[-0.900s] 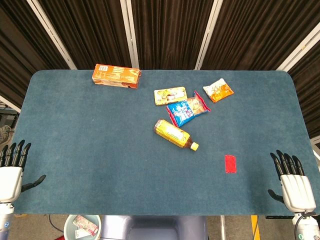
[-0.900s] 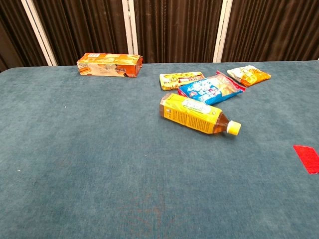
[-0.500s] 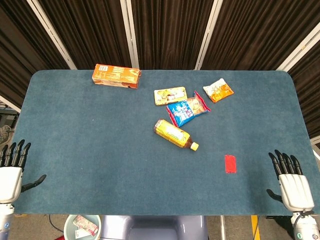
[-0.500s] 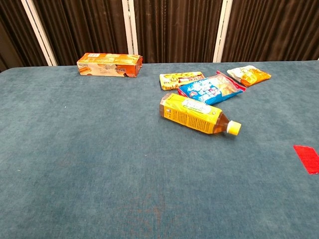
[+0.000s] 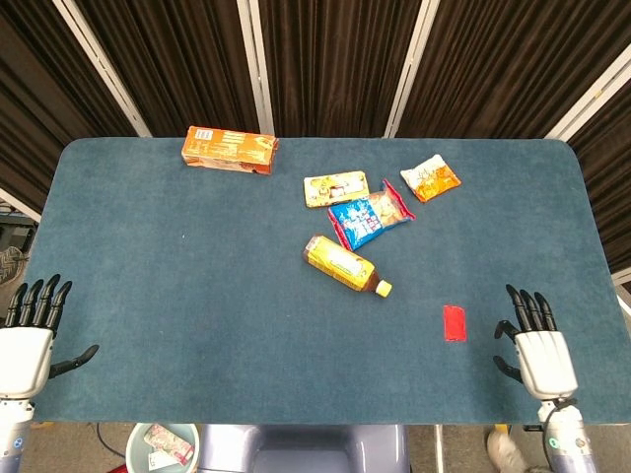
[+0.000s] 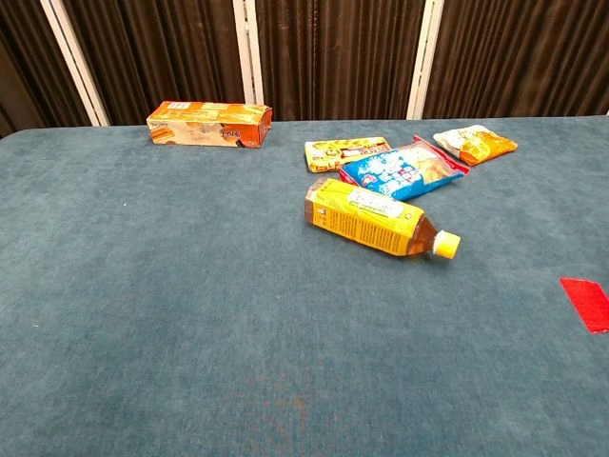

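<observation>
The blue surface [image 5: 197,296] carries the same spread as a moment ago: nothing on it has shifted. The orange box [image 5: 229,149] lies at the far edge, the bottle [image 5: 342,264] on its side near the middle, and three snack packets cluster behind it, yellow [image 5: 335,188], blue [image 5: 369,219] and orange [image 5: 430,178].

What has changed is the right robot hand [image 5: 535,347]. It has come inward from the right edge and now hovers over the surface just beside the red tape mark [image 5: 454,322], fingers spread, holding nothing. My reading is that a reach toward the red tape mark is starting.

The left robot hand [image 5: 27,335] has barely risen at the near left corner, fingers spread and empty, well apart from everything.
</observation>
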`<state>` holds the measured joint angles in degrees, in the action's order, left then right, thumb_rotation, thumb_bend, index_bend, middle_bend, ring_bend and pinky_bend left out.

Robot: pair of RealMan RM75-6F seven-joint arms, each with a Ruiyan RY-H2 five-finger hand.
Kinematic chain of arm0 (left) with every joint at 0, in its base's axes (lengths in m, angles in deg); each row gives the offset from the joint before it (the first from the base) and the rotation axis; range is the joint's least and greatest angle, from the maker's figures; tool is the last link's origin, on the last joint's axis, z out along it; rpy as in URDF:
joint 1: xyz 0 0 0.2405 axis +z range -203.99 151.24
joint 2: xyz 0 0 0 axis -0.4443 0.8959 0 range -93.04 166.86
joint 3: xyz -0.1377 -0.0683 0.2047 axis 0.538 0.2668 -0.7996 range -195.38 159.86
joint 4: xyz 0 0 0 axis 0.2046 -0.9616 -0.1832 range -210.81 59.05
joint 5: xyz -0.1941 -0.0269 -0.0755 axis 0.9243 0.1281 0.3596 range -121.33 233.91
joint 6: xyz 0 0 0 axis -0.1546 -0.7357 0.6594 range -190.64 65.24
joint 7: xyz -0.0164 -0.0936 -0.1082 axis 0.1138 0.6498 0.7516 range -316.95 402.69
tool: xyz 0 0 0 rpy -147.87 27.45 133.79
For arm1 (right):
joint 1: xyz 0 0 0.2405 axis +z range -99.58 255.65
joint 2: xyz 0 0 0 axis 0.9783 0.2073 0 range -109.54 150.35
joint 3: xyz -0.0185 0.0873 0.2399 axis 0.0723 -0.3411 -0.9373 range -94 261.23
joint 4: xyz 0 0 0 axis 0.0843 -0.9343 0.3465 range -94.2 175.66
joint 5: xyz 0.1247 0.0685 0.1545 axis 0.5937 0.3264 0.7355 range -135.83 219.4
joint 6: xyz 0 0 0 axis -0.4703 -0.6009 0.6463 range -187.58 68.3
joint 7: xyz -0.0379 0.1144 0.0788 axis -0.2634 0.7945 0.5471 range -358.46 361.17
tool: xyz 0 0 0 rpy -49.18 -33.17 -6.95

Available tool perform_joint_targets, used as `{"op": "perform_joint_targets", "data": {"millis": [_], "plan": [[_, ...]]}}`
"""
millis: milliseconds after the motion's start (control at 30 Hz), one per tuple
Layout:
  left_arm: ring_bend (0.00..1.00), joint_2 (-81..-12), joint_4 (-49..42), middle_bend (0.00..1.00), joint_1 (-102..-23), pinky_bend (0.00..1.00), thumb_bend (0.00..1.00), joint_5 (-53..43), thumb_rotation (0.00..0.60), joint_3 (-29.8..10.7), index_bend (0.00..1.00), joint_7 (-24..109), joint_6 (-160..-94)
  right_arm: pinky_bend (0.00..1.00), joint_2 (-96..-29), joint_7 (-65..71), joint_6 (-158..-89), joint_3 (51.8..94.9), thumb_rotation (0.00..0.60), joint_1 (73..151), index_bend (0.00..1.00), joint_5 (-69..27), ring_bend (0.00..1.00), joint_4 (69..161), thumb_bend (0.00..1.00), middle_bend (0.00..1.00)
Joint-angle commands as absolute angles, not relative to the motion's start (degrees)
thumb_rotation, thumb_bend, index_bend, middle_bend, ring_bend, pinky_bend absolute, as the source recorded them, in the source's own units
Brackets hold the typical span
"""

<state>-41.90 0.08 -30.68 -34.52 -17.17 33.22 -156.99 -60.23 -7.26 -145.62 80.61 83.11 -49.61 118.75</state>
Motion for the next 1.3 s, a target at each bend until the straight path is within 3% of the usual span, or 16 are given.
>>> {"op": "perform_joint_targets", "data": {"millis": [33,400,667,1300], "plan": [[0.00,-42.2,-0.3,0.00,-30.8,0.00,0.10,-34.5,0.457,-17.1,0.00,32.8,-156.6,0.00,-64.4,-6.6,-144.1,81.1,0.600,84.1,0.53,-49.6,0.00,113.6,0.13,0.01],[0.00,-43.5,-1.9,0.00,-31.3,0.00,0.11,-34.3,0.455,-16.9,0.00,31.5,-155.2,0.00,-71.6,-7.7,-138.7,81.7,0.600,86.6,0.50,-48.3,0.00,104.1,0.13,0.00],[0.00,-43.9,-2.4,0.00,-31.7,0.00,0.11,-33.8,0.455,-16.8,0.00,31.1,-153.6,0.00,-73.9,-7.4,-136.6,81.8,0.600,88.1,0.50,-48.0,0.00,100.9,0.20,0.00],[0.00,-45.2,-3.6,0.00,-32.4,0.00,0.11,-32.4,0.455,-16.1,0.00,30.2,-151.4,0.00,-76.5,-5.9,-132.3,81.2,0.600,91.1,0.51,-46.3,0.00,95.9,0.25,0.00]]}}
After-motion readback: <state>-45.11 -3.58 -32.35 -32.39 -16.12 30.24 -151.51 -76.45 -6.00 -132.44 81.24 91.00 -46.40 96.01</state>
